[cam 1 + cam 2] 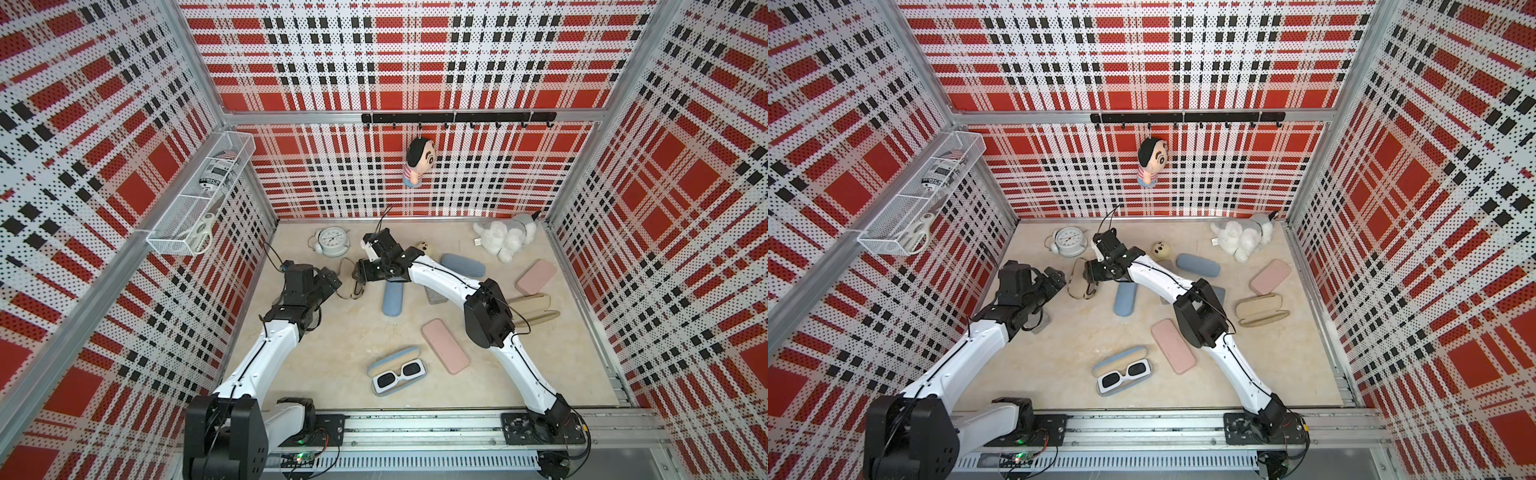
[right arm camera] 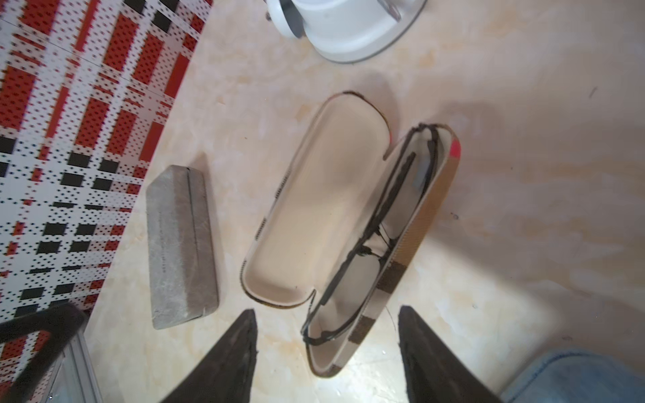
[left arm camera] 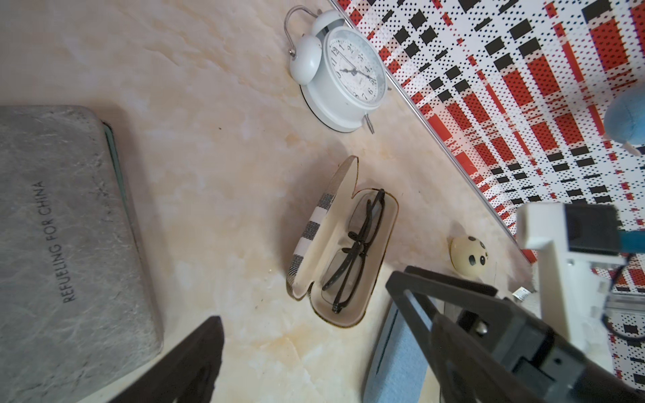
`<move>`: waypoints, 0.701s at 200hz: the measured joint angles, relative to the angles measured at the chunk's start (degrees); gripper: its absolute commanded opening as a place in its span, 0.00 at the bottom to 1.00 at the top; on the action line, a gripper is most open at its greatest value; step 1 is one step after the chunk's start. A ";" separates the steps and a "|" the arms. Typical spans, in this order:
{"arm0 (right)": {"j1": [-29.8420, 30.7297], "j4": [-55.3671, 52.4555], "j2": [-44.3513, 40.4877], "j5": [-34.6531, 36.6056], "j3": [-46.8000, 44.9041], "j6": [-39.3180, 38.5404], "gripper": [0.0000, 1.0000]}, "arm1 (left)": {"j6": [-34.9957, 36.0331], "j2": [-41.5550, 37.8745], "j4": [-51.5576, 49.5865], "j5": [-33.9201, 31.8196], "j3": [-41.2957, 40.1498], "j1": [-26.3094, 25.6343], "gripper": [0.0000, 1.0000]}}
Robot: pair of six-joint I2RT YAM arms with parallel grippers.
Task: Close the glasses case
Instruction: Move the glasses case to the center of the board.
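Plaid glasses case (image 2: 314, 216) open, lid swung back, long axis toward alarm clock (image 3: 345, 80); dark glasses (image 2: 366, 249) inside. Right gripper (image 2: 325, 310) spread above and beside case. Left gripper (image 1: 330, 280) spread, empty.

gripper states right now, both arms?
left gripper: open, empty.
right gripper: open, holding nothing; fingers above and beside the open glasses case.
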 measured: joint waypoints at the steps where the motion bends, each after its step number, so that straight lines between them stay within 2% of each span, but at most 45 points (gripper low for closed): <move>1: 0.00 -0.04 0.00 -0.04 -0.13 0.02 0.66 | 0.00 0.00 0.00 -0.02 0.00 0.04 0.93; 23: -0.33 -0.04 0.00 -0.31 -1.92 0.35 0.66 | 0.00 0.00 0.02 0.02 -0.02 0.28 0.93; 58: -0.66 0.20 0.00 -1.42 -4.68 1.88 0.55 | -0.02 0.00 0.04 0.09 -0.04 0.28 0.93; 140: -0.66 3.23 0.00 -5.62 -5.66 3.26 0.44 | -0.13 -0.35 0.02 0.07 -2.34 0.28 0.94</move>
